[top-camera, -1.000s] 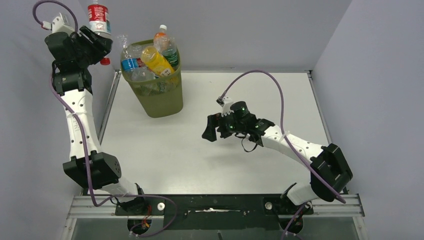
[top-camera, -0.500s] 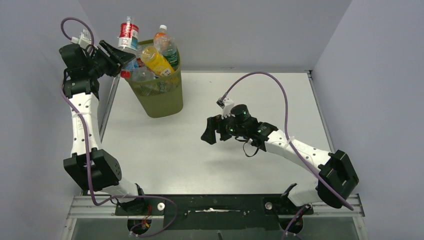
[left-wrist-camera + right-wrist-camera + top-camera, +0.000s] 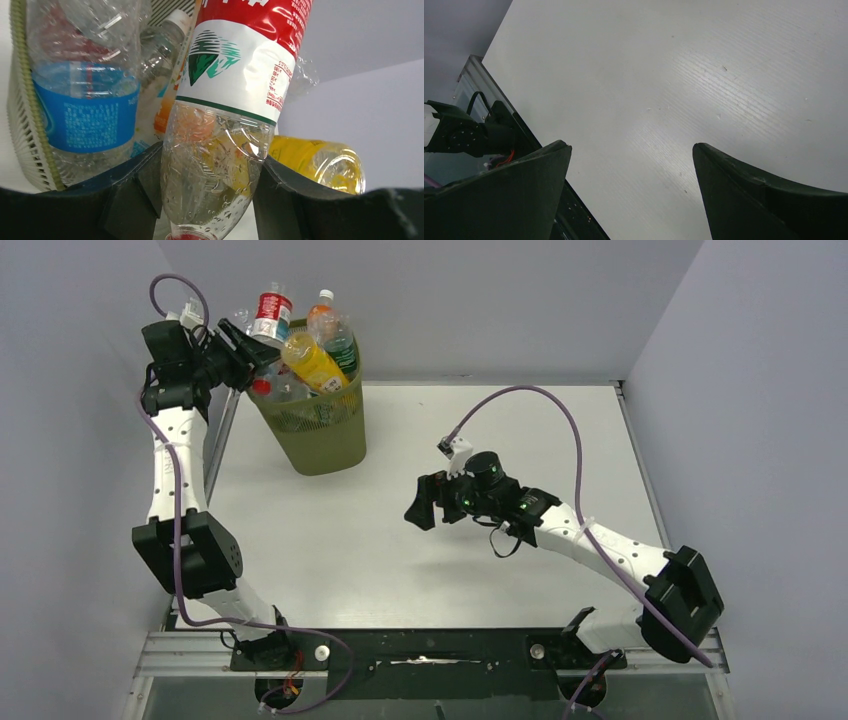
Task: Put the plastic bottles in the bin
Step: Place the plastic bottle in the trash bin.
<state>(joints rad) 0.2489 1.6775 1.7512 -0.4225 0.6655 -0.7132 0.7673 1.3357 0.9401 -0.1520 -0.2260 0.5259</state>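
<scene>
- The clear plastic bottle with a red-and-white label (image 3: 235, 75) sat neck toward the palm of the left gripper (image 3: 209, 192), clamped just below its label, probably for release.
- Just beyond the fingertips, the olive-green mesh bin (image 3: 322, 445) was heaped with other plastic bottles (image 3: 312, 360).
- The right gripper (image 3: 631, 165) hung wide open and empty over the table (image 3: 704, 65).
- The held bottle's cap was cut off, and the room left in the bin was unclear.

A white table (image 3: 724, 75) lies beneath the right claw (image 3: 631, 147), a metal rail (image 3: 160, 658) well apart from it, lilac walls (image 3: 500, 300) all around.
</scene>
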